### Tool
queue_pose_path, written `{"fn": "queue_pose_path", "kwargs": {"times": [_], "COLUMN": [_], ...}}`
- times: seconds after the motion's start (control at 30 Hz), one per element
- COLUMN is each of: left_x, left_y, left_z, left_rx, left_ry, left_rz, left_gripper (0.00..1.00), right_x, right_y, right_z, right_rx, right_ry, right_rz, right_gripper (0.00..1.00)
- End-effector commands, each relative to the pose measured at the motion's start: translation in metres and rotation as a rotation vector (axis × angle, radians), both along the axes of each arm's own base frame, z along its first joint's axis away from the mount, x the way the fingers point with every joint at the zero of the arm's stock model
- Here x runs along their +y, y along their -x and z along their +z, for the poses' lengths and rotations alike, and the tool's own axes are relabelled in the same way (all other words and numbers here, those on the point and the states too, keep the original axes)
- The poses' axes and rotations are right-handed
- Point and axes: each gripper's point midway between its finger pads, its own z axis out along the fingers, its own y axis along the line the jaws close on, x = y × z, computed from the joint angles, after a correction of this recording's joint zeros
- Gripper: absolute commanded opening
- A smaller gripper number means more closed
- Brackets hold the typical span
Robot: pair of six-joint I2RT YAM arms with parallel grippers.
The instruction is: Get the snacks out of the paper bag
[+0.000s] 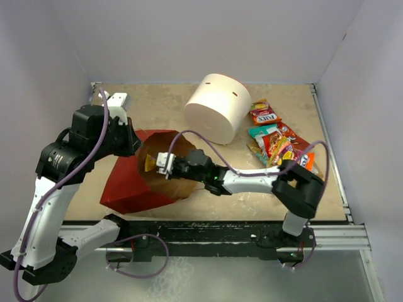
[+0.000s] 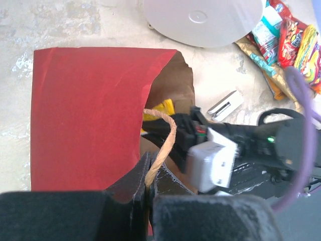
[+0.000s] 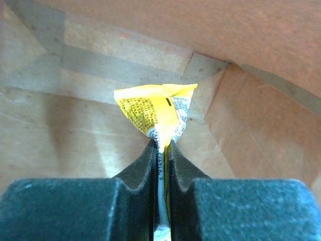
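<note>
Top view: red paper bag [image 1: 129, 182] lies on its side on the surface [image 1: 157, 113], brown mouth facing right. Right arm [image 1: 252, 181] reaches into the mouth, with a yellow packet [image 1: 149, 163] at its tip. Left arm [image 1: 63, 163] hangs over the bag's far-left corner. White cylinder [image 1: 217, 107] lies beyond the bag. Loose pile of snack packets [image 1: 277, 141] sits at the right side of the surface, well apart from the bag.

Left wrist view: left gripper [image 2: 150, 176] is clenched on the bag's twine handle [image 2: 168, 135], which loops up towards the mouth. Yellow packet shows just inside the opening, beside the right arm's wrist.

Right wrist view: right gripper [image 3: 161, 150] is pinched tight across the middle of the yellow packet, inside the bag, with plain brown walls all round. The top of the packet fans out above the fingertips, printed text facing the camera.
</note>
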Motion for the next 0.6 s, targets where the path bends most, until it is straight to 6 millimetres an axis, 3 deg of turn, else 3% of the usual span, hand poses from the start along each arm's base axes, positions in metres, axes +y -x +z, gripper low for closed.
{"fn": "queue_pose_path", "kwargs": {"times": [0.0, 0.1, 0.23, 0.43, 0.57], "left_x": [-0.008, -0.013, -0.024, -0.054, -0.072], "left_y": [-0.013, -0.020, -0.034, -0.068, -0.078], "left_z": [0.020, 0.029, 0.049, 0.082, 0.109], "left_rx": [-0.086, -0.119, -0.176, -0.219, -0.251], "left_ry": [0.097, 0.136, 0.214, 0.363, 0.468], "left_rz": [0.041, 0.043, 0.046, 0.041, 0.001], "left_gripper": [0.00, 0.00, 0.00, 0.00, 0.00], "right_x": [-0.026, -0.060, -0.121, -0.224, -0.267], "right_y": [0.020, 0.010, -0.016, -0.052, -0.060], "right_z": [0.052, 0.076, 0.117, 0.201, 0.246], "right_rx": [0.114, 0.107, 0.037, -0.014, -0.016], "right_ry": [-0.119, -0.124, -0.155, -0.340, -0.480], "right_rz": [-0.027, -0.169, -0.436, -0.797, -0.916], "right_gripper": [0.03, 0.00, 0.00, 0.00, 0.00]}}
